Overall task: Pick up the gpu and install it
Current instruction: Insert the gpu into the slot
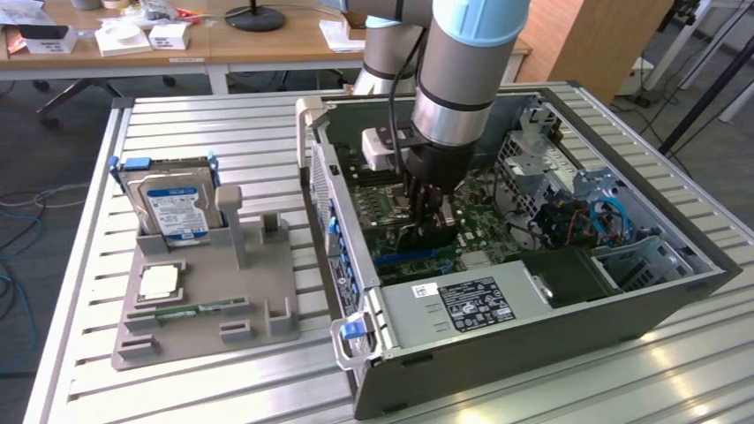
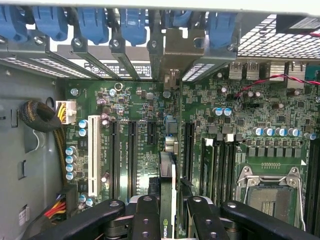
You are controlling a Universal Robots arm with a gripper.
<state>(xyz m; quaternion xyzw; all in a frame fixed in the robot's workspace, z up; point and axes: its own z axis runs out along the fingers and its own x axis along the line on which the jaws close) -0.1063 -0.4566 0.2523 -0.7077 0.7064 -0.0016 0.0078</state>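
The jaws are standing narrow, closing on the top edge of the gpu [image 2: 167,197], which is seen edge-on in the wrist view with its silver bracket [image 2: 172,75] reaching to the rear slot openings. The gripper [image 2: 168,210] is holding the card upright over the green motherboard [image 2: 235,125], among the long black expansion slots [image 2: 132,150]; I cannot tell if the card is already sitting in a slot. In the exterior view the gripper [image 1: 426,216] is reaching down inside the open computer case [image 1: 659,300], which is lying on its side on the slatted metal table [image 1: 212,389]. At the exterior view's left, the grey holder [image 1: 200,296] is carrying the hard drive [image 1: 175,208] and the memory stick [image 1: 189,311].
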